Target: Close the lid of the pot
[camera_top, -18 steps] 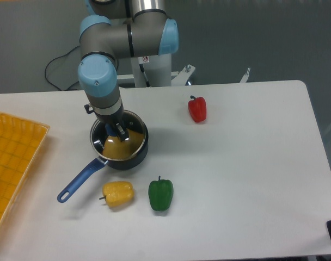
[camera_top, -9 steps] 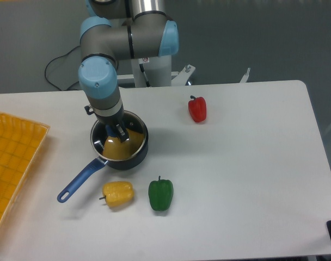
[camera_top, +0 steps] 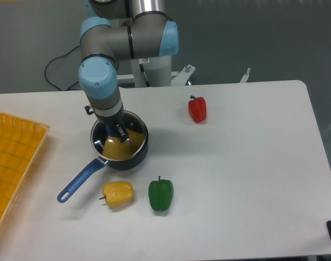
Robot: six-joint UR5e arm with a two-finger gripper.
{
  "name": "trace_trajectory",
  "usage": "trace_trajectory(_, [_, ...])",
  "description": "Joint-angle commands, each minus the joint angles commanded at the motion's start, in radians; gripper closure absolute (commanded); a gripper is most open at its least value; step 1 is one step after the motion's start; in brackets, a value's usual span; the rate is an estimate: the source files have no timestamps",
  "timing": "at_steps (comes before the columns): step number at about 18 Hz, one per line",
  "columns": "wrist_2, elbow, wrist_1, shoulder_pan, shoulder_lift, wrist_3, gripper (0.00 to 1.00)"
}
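The dark pot (camera_top: 134, 155) stands left of centre on the white table, its long blue handle (camera_top: 78, 182) pointing to the front left. The glass lid (camera_top: 134, 134) with its silver rim lies flat on the pot's top; a yellowish reflection shows through the glass. My gripper (camera_top: 115, 131) points straight down over the lid's centre. Its fingers (camera_top: 122, 132) stand on either side of the small blue knob (camera_top: 110, 129) and appear shut on it. The arm hides the back left part of the lid.
A red pepper (camera_top: 197, 109) stands at the back right of the pot. A yellow pepper (camera_top: 118, 193) and a green pepper (camera_top: 160, 194) lie in front of it. A yellow mesh tray (camera_top: 13, 163) sits at the left edge.
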Motion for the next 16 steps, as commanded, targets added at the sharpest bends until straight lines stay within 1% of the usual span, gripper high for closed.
trace_trajectory(1, [0.002,0.002,0.0,0.0,0.0,0.003,0.21])
trace_trajectory(2, [0.002,0.002,0.0,-0.002,-0.002,0.005,0.09])
trace_trajectory(3, [0.003,0.002,0.0,-0.002,-0.002,0.006,0.06])
trace_trajectory(7, [0.003,0.006,0.0,0.0,-0.002,0.006,0.06])
trace_trajectory(9, [0.002,0.017,0.0,0.003,-0.002,0.008,0.0])
trace_trajectory(10, [0.002,0.031,-0.002,0.003,-0.002,0.006,0.0])
trace_trajectory(12, [0.002,0.072,-0.012,0.006,-0.008,0.005,0.0])
trace_trajectory(16, [-0.003,0.193,-0.015,0.026,-0.012,0.006,0.0])
